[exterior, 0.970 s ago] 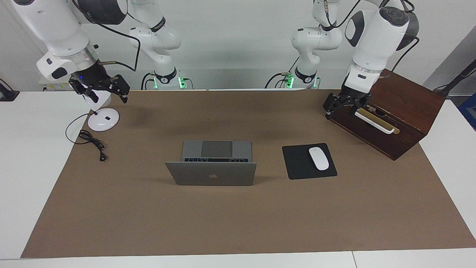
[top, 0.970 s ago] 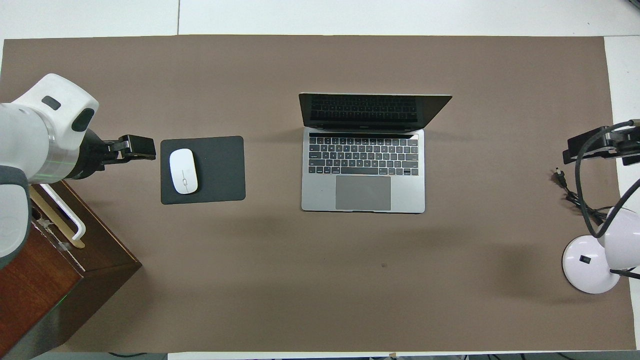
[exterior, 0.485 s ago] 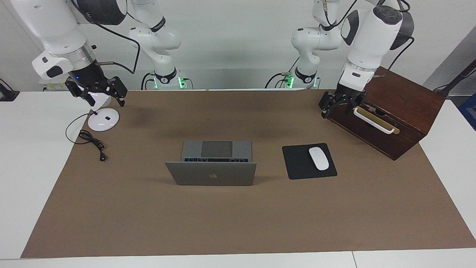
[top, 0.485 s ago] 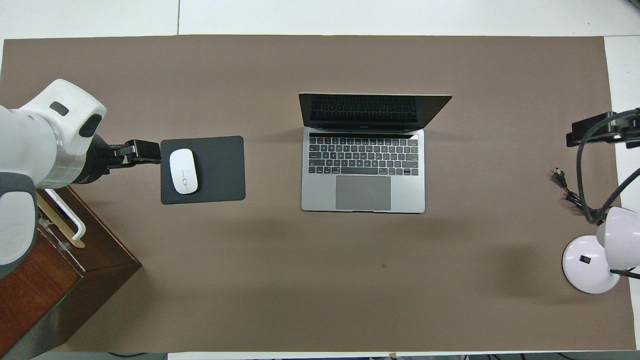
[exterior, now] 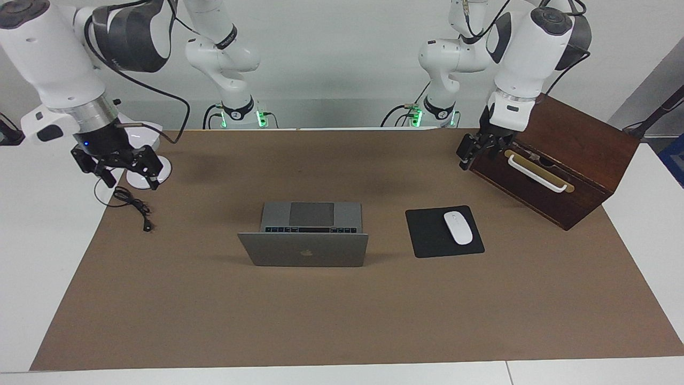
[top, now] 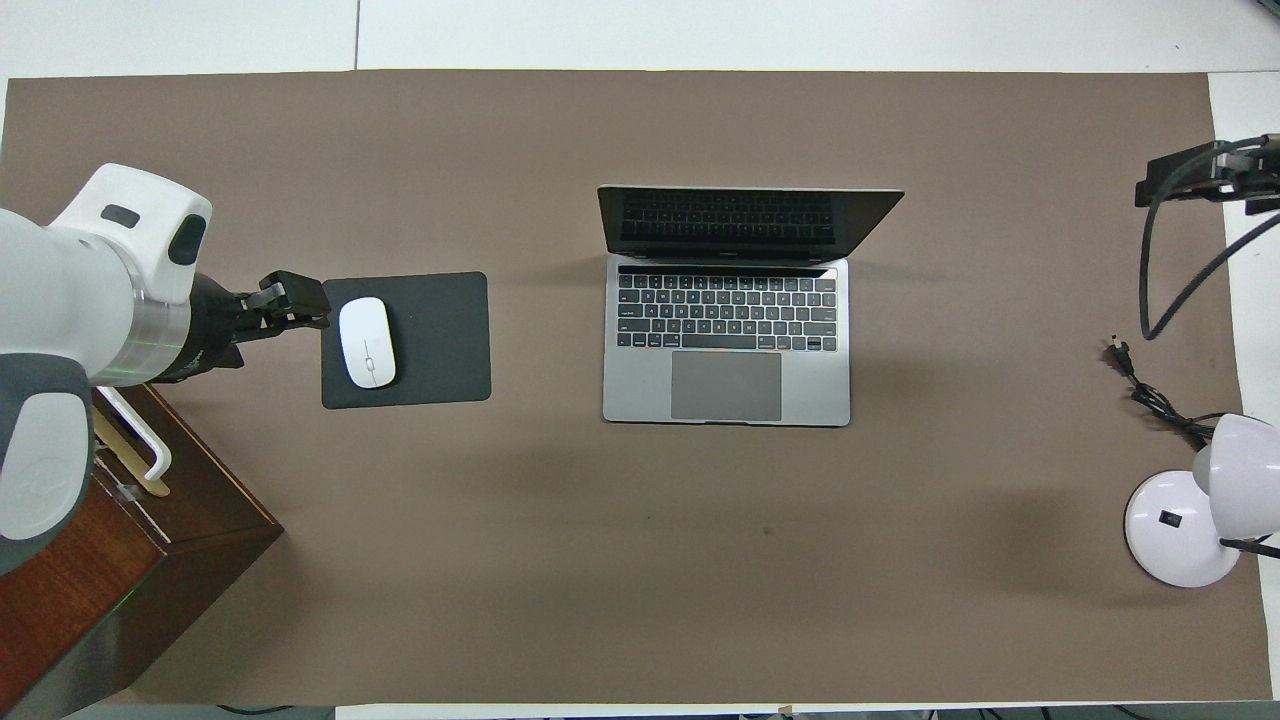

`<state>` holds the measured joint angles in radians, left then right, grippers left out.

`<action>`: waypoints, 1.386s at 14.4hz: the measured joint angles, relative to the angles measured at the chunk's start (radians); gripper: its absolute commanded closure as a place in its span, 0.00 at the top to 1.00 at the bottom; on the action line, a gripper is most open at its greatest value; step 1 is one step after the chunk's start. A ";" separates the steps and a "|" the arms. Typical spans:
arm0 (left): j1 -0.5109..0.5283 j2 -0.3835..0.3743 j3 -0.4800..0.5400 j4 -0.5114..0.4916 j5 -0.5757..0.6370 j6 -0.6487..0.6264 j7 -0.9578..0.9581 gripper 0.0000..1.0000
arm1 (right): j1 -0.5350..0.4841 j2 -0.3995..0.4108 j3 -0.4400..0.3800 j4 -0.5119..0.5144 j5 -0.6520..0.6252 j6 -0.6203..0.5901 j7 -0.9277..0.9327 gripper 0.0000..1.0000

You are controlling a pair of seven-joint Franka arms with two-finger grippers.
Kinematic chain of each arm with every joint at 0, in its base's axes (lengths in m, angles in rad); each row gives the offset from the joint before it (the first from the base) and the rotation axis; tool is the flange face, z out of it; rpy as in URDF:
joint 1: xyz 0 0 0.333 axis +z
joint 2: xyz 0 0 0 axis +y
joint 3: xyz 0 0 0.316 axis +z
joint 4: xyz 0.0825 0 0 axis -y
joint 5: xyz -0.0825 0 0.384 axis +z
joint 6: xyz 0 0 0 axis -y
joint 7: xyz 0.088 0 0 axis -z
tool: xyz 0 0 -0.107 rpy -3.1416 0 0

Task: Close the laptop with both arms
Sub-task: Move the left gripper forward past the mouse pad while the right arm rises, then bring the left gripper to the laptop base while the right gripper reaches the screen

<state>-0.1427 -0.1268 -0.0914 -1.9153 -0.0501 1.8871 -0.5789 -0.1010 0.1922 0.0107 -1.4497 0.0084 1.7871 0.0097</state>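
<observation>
So the right pincer (exterior: 124,171) hangs in the air with its fingers apart, beyond the lamp base (exterior: 143,174) and cord (exterior: 132,205) at the right arm's end of the bench (exterior: 342,326). Next, the laptop (exterior: 305,238) sits open in the middle of the brown mat (exterior: 342,310), well apart from both pincers. Last, the mouse (exterior: 458,228) lies on its black pad (exterior: 427,235), and the left pincer (exterior: 470,152) hangs just beside the wooden box (exterior: 566,160); its fingers are apart.

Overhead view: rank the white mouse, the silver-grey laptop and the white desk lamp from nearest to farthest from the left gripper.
1. White computer mouse, on the black mouse pad, beside the left gripper.
2. Silver-grey open laptop, mid-table.
3. White desk lamp, at the right arm's end.
</observation>
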 measured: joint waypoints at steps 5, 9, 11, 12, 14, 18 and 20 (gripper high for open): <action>-0.006 -0.008 0.005 -0.019 -0.155 0.002 -0.269 0.00 | 0.000 0.205 0.006 0.223 -0.017 -0.009 -0.001 0.92; -0.005 -0.034 0.007 -0.111 -0.365 0.112 -0.527 0.00 | 0.005 0.362 0.013 0.394 -0.028 -0.017 -0.002 0.48; -0.005 -0.045 0.007 -0.189 -0.459 0.179 -0.632 0.00 | 0.019 0.408 0.016 0.438 -0.030 -0.014 -0.002 0.03; -0.006 -0.045 0.007 -0.211 -0.478 0.206 -0.669 0.00 | 0.032 0.420 0.017 0.448 -0.031 -0.014 -0.002 0.00; -0.007 -0.045 0.005 -0.246 -0.542 0.270 -0.739 0.00 | 0.063 0.430 0.017 0.457 -0.034 -0.014 0.005 0.00; -0.056 -0.003 0.000 -0.335 -0.778 0.460 -0.926 0.00 | 0.126 0.430 0.017 0.460 -0.044 -0.015 0.069 0.00; -0.136 0.034 -0.002 -0.361 -0.856 0.585 -1.007 0.00 | 0.160 0.431 0.018 0.460 -0.066 -0.015 0.109 0.00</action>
<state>-0.2784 -0.0933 -0.0937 -2.2763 -0.9058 2.4721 -1.5857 0.0588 0.6228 0.0285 -0.9894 -0.0579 1.7726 0.1182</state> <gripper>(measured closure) 0.991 0.991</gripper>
